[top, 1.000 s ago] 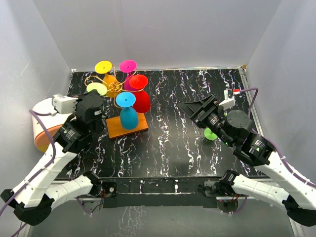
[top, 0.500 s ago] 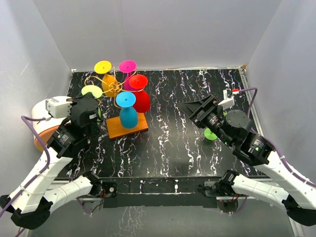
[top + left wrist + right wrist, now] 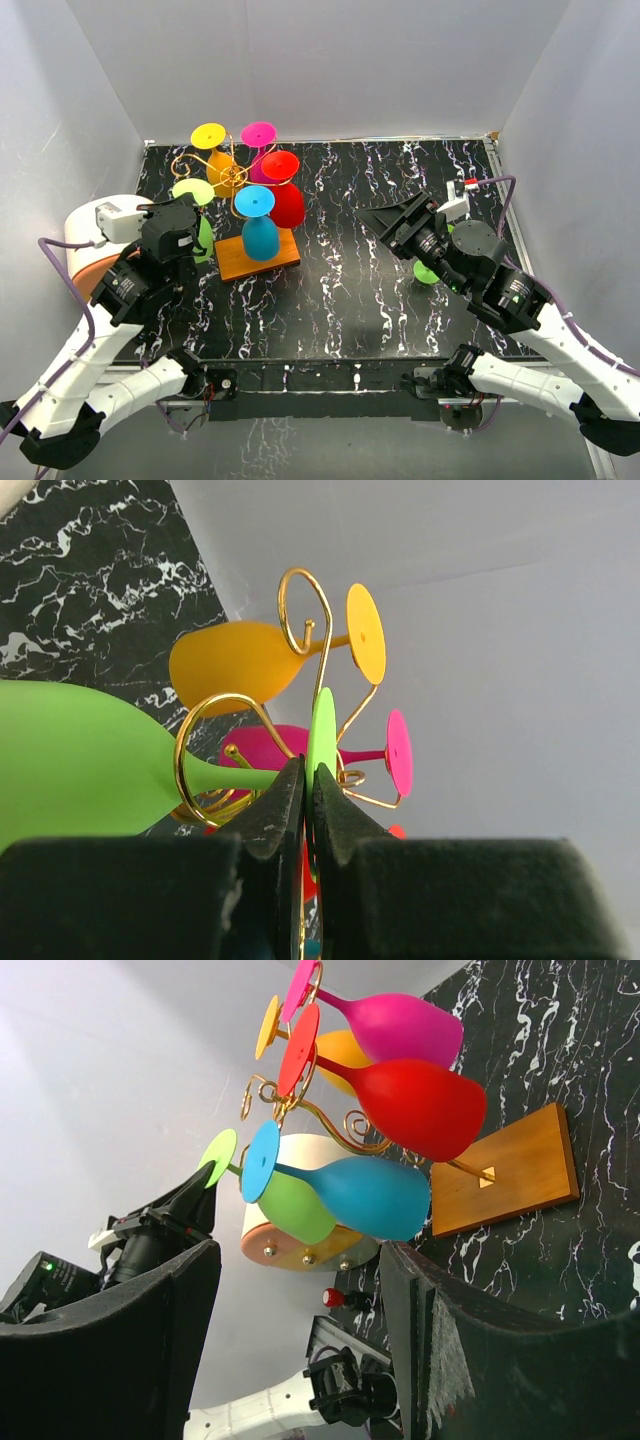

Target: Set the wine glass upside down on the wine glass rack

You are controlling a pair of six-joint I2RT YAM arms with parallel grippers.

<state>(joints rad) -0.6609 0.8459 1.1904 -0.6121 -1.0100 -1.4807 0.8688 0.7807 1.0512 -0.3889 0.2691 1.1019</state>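
Left gripper [image 3: 305, 770] is clamped on the foot rim of the inverted green wine glass [image 3: 80, 760], whose stem crosses a gold loop on the near-left side of the wine glass rack [image 3: 510, 1170], at the table's [image 3: 350, 290] far left. Right gripper [image 3: 300, 1260] hovers, fingers wide apart, over the right half.

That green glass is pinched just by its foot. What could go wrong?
1. The left gripper clamps only the thin foot edge of the green wine glass; it might slip or twist out.
2. Its stem is close to a gold loop of the wine glass rack; a snag could tip the loaded rack.
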